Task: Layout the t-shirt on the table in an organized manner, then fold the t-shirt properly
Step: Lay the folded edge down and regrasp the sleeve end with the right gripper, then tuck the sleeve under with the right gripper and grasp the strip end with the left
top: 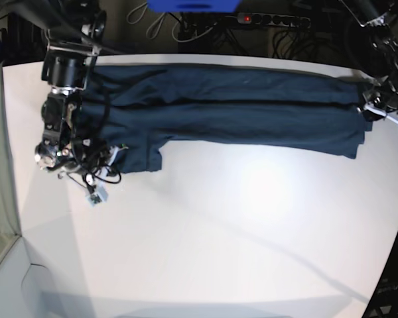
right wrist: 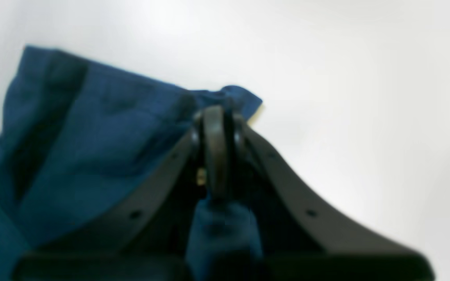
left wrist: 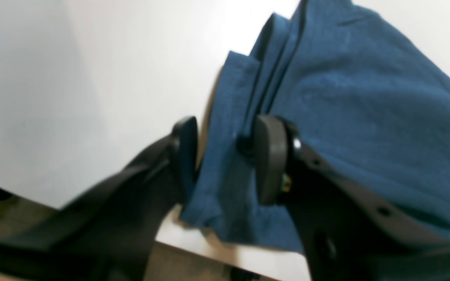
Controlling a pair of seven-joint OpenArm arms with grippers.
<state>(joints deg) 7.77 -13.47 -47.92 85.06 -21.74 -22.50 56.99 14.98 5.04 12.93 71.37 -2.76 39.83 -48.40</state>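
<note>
- The white tabletop (top: 205, 238) fills most of the base view; its near and middle areas are bare and glossy.
- The dark navy-blue t-shirt (top: 232, 109) lies stretched in a long band along the far side of the tabletop, folded lengthwise into layers, with a short flap hanging toward the near side at one end.
- The left claw (left wrist: 225, 160) is at the shirt's end by the tabletop edge, on the base view's right. Its two pads stand apart, part open, over the blue cloth, so it is not grasping the t-shirt.
- The right claw (right wrist: 215, 150) is at the opposite end. Its fingers are clenched tight together, with a strip of the t-shirt caught between them and trailing below the tips.
</note>
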